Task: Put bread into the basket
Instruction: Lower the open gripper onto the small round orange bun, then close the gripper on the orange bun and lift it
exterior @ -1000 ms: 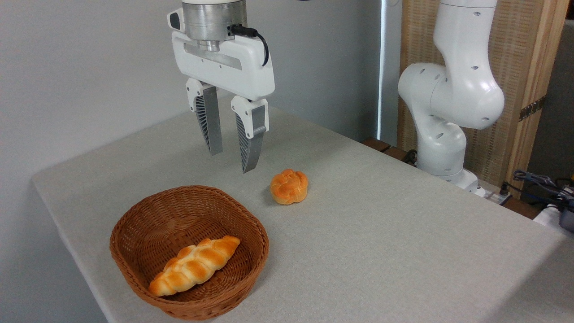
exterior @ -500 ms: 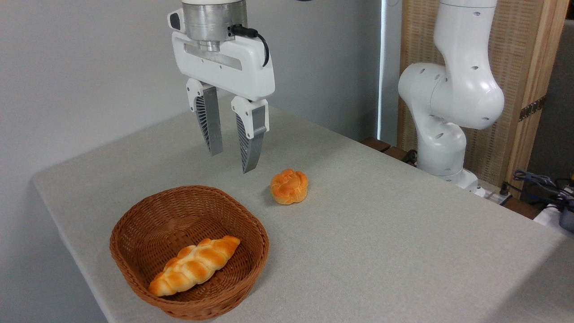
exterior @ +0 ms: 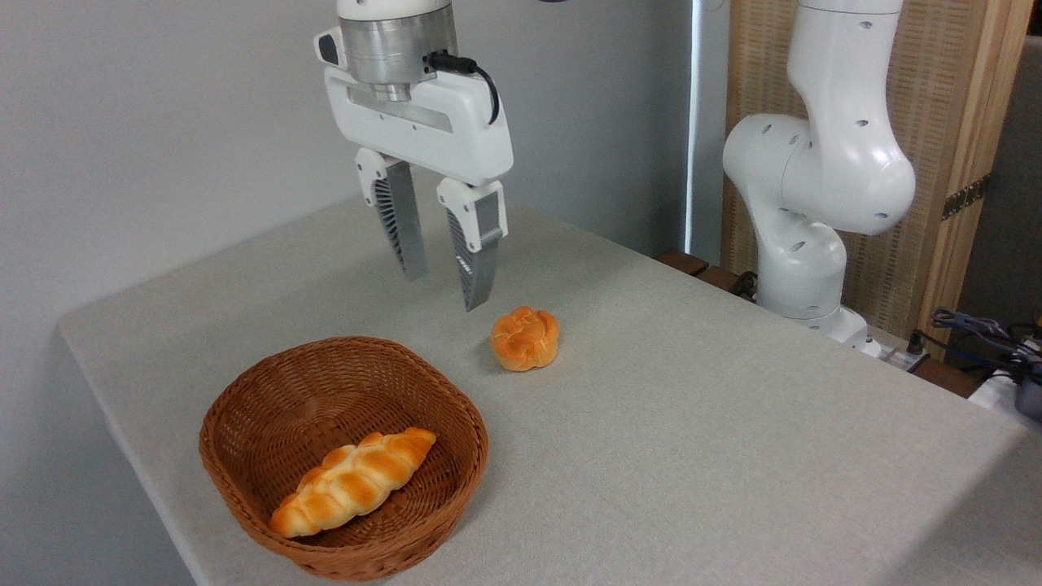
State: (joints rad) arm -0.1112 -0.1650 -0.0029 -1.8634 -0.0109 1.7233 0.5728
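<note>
The bread (exterior: pixel 525 338), a small round golden-orange bun with a knotted top, lies on the grey table near its middle. Down at the front left stands the brown wicker basket (exterior: pixel 244 423), and a longer braided loaf (exterior: pixel 352 482) rests inside it. My gripper (exterior: pixel 444 291) hangs in the air above the table, up and to the left of the bun and beyond the basket's far rim. Its two ribbed fingers point downward, open, with nothing between them.
The arm's white base and lower joints (exterior: pixel 814 195) rise at the right behind the table. The table's left edge (exterior: pixel 89 358) runs close to the basket. Cables and small gear (exterior: pixel 989 342) lie at the far right.
The gripper has shifted a little to the right, toward the bun, staying open. The bun, the basket and the loaf have not moved.
</note>
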